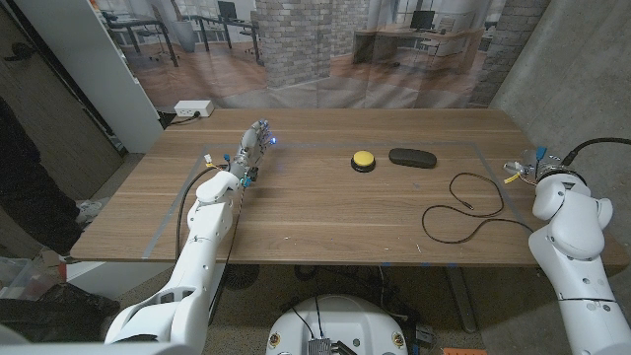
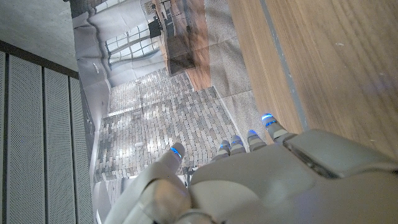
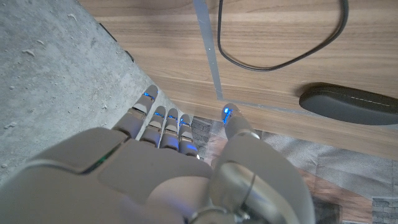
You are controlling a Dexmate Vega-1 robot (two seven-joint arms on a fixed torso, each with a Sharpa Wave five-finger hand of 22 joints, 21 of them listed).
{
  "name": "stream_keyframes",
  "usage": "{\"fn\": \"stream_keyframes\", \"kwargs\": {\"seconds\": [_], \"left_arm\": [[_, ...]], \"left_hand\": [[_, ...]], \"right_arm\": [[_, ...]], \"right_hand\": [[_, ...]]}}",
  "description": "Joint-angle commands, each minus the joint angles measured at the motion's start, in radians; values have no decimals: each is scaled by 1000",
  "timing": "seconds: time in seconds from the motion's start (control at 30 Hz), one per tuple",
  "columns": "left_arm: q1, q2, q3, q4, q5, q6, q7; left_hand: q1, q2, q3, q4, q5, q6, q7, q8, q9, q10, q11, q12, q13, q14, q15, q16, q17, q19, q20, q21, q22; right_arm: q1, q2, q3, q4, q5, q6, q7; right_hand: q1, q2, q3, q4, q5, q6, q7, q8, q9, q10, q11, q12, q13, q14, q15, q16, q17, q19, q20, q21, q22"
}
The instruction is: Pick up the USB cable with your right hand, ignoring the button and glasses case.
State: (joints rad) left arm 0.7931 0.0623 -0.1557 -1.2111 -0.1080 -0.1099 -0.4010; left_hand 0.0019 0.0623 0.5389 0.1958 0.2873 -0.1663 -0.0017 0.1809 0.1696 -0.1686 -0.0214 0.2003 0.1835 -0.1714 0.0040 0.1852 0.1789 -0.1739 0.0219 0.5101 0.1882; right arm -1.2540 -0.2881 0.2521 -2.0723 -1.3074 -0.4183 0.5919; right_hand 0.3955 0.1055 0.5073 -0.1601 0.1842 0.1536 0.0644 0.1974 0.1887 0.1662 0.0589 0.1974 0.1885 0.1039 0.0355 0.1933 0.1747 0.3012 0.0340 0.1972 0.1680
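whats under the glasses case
Only the wooden table; the glasses case lies straight on it, beside the yellow button. Whatever its closed shell holds is hidden.

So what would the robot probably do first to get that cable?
Probably swing the right hand inward toward the USB cable. That hand sits at the table's right edge holding nothing, fingers apart, while the cable lies loose on the wood just inside it. The yellow button and black glasses case lie farther back, away from the cable, so a short reach should miss them.
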Motion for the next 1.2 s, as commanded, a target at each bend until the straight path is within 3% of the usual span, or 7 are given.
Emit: {"fn": "stream_keyframes", "kwargs": {"seconds": [0.03, 0.77, 1.2], "left_arm": [[4, 1, -1, -7, 0, 4, 1], [7, 0, -3, -13, -3, 4, 1], [6, 1, -5, -11, -4, 5, 2]], "left_hand": [[1, 124, -1, 0, 5, -84, 2, 1, 6, -71, 5, 3, 2, -119, 10, 5, 4, -45, 4, -2, 6], [1, 123, -3, -1, 6, -84, 1, 1, 6, -71, 4, 2, 2, -120, 10, 5, 4, -45, 2, -3, 6], [1, 122, -4, -1, 6, -84, 1, 1, 6, -73, 5, 2, 2, -121, 10, 5, 4, -46, 3, -4, 6]], "right_arm": [[8, -15, -16, 11, -32, -23, 55], [25, -46, -48, 27, -82, -46, 150], [54, -78, -84, 39, -135, -59, 253]], "right_hand": [[4, -9, -6, 0, -6, 2, 3, -2, 1, 16, 0, 5, 2, 9, -2, 4, 2, 9, -3, -1, 2], [4, -51, -30, -6, 1, -3, 3, -3, 1, 16, -10, 2, 3, 18, -5, 2, 2, 22, -5, 1, 2], [15, -72, -43, -7, 11, 13, 1, 4, 2, 40, -14, 8, 3, 44, -17, 7, 2, 43, -12, 5, 2]]}}
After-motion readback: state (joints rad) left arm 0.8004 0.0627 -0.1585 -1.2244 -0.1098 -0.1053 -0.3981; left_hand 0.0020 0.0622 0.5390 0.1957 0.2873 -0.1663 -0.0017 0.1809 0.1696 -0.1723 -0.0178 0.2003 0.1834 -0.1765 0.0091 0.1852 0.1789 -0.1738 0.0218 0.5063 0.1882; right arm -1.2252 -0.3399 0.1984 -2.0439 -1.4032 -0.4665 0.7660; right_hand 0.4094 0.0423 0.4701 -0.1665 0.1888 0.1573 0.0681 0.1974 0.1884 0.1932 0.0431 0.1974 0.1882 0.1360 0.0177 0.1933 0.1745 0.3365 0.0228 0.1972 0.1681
